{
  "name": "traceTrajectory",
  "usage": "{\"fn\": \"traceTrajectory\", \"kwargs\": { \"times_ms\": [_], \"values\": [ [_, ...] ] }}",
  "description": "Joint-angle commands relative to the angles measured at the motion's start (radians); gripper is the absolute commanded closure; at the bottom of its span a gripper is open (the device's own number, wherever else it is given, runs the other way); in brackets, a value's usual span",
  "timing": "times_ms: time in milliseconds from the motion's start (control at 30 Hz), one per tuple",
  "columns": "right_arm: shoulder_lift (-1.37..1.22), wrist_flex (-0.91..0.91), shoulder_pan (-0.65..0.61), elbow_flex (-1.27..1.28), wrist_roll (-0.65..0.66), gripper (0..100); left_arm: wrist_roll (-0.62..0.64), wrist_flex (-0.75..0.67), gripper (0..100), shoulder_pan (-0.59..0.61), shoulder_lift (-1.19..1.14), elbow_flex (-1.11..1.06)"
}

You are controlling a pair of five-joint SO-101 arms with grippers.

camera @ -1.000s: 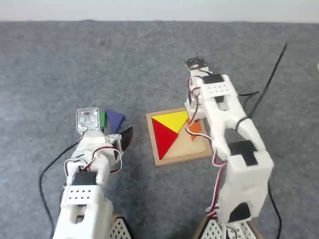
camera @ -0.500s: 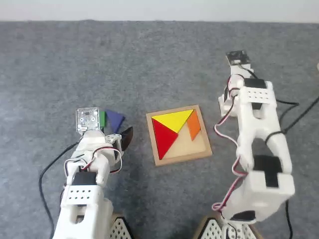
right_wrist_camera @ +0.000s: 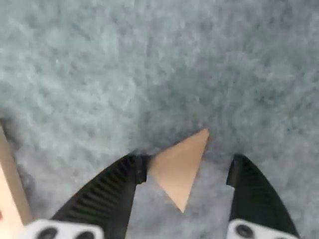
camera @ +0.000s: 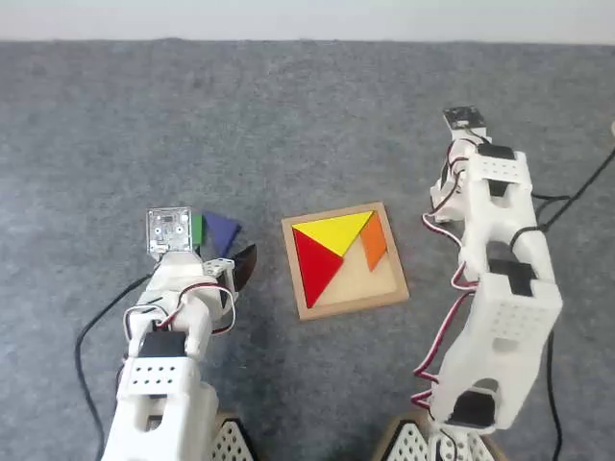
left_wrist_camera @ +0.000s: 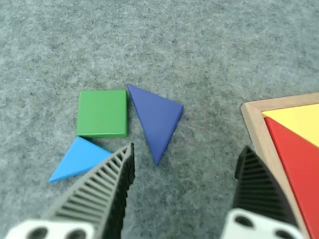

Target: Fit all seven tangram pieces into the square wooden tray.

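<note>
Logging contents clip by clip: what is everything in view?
wooden tray: 1, pale, between the arms
yellow triangle: 1, in tray
red triangle: 1, in tray
orange parallelogram: 1, in tray
green square: 1, carpet left of tray
dark blue triangle: 1, beside green square
light blue triangle: 1, beside green square
tan triangle: 1, carpet right of tray
carpet: grey, covers table
left gripper: open, above blue triangles
right gripper: open, straddling tan triangle
</note>
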State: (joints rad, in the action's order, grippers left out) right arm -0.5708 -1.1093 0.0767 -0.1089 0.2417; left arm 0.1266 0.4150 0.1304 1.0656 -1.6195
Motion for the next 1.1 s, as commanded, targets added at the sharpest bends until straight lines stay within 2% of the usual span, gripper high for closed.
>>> {"fn": "traceTrajectory", "kwargs": {
  "times_ms": [0,233,567,833,1067],
  "values": [
    [-0.005,0.004,0.021,-0.058,0.014,72.9,-0.011,0.002,69,-0.003,0.025,0.005],
    [-0.005,-0.021,0.018,-0.060,0.003,72.9,-0.011,0.002,69,-0.003,0.025,0.005],
    [-0.016,-0.077,0.004,-0.135,-0.270,72.9,-0.011,0.002,69,-0.005,0.025,0.004],
    [-0.047,-0.079,-0.027,-0.117,-0.293,73.3,-0.011,0.002,69,-0.005,0.025,0.004],
    [-0.051,-0.091,-0.031,-0.118,-0.293,89.6,-0.011,0.003,69,-0.005,0.025,0.004]
  ]
}}
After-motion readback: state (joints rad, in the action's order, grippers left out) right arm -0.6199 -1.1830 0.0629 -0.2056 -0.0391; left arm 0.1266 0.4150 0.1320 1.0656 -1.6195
